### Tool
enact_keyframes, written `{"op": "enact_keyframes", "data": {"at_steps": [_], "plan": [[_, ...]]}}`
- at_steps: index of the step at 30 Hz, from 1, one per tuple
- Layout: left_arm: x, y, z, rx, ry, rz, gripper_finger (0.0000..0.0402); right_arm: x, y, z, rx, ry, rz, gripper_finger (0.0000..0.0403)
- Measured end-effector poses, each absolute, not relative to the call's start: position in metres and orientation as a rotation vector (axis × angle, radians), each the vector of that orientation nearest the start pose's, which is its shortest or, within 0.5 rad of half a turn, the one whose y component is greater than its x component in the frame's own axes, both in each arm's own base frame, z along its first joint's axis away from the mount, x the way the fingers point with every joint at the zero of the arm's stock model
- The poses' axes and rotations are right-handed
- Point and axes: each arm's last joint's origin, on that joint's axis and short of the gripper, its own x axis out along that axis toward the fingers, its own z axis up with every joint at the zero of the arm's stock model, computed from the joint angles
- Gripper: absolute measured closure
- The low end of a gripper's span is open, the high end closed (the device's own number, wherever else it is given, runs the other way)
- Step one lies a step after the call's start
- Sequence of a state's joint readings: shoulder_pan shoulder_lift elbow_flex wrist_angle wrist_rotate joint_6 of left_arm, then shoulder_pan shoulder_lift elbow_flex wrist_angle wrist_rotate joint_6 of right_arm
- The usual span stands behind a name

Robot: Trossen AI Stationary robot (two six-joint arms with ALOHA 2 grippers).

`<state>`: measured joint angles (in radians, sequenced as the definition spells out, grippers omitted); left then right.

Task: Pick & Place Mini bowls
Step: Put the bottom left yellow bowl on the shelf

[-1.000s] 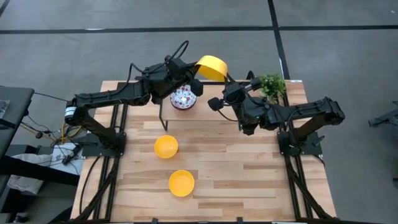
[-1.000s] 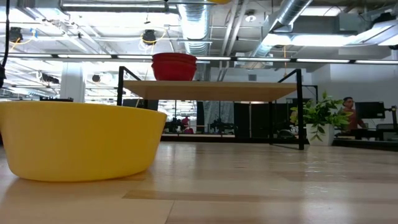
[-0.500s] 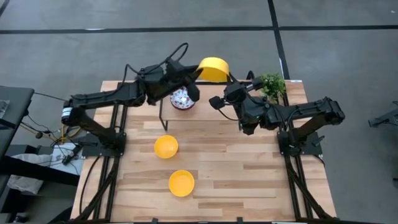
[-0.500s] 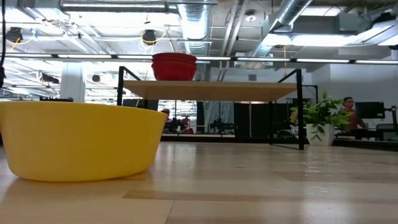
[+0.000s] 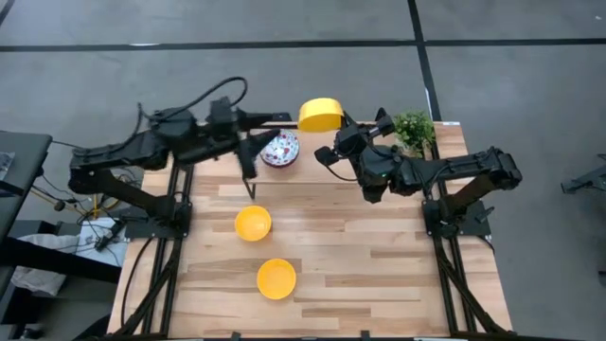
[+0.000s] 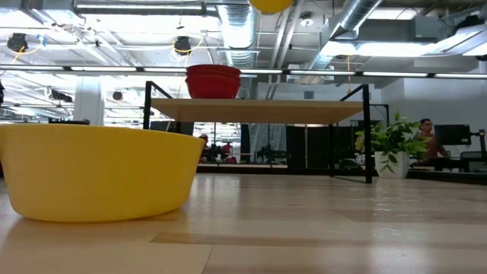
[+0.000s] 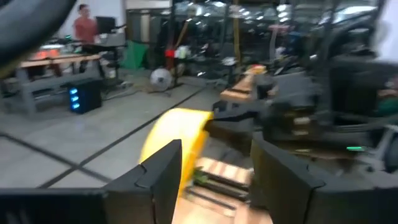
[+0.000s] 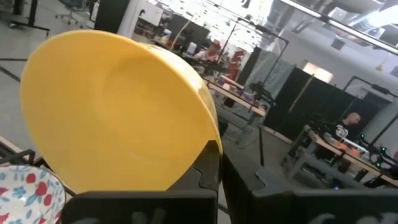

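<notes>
A yellow mini bowl [image 5: 320,114] hangs high over the table's far edge and peeks into the top of the low view [image 6: 270,4]. My right gripper [image 5: 340,130] is shut on it. My left gripper [image 5: 279,116] stands to the left of that bowl; its fingers are open [image 7: 217,177] with nothing between them. A floral mini bowl [image 5: 280,149] sits on the raised shelf [image 6: 251,110], and its red outside [image 6: 213,81] shows in the low view. Two more yellow mini bowls [image 5: 253,224] [image 5: 276,278] rest on the table. My right gripper pinches the yellow bowl's wall at the rim [image 8: 209,138], with one finger on the inner face and one on the outer. The fingers reach in from the table's right side. The bowl is lifted clear above the shelf and tipped on edge.
A small green potted plant [image 5: 414,128] stands at the far right corner, close to my right arm. The shelf's black legs [image 5: 249,169] stand on the table's far half. The nearest yellow bowl fills the low view's left [image 6: 99,171]. A person [image 6: 428,141] is in the room behind.
My left gripper has let go of the raised yellow bowl and drawn back toward the table's left edge. The bowl stays up in my right gripper and has tipped a little.
</notes>
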<state>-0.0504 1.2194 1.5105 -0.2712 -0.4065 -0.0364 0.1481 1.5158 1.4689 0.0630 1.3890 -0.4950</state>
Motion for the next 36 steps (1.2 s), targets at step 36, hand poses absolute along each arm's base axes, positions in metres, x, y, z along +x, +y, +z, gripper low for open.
{"op": "enact_keyframes", "data": {"at_steps": [36], "plan": [[0.196, -0.053, 0.435, -0.016, 0.324, 0.122, 0.0229, 0.236, -0.128, 0.42, 0.574, 0.644, -0.626, 0.0403]]}}
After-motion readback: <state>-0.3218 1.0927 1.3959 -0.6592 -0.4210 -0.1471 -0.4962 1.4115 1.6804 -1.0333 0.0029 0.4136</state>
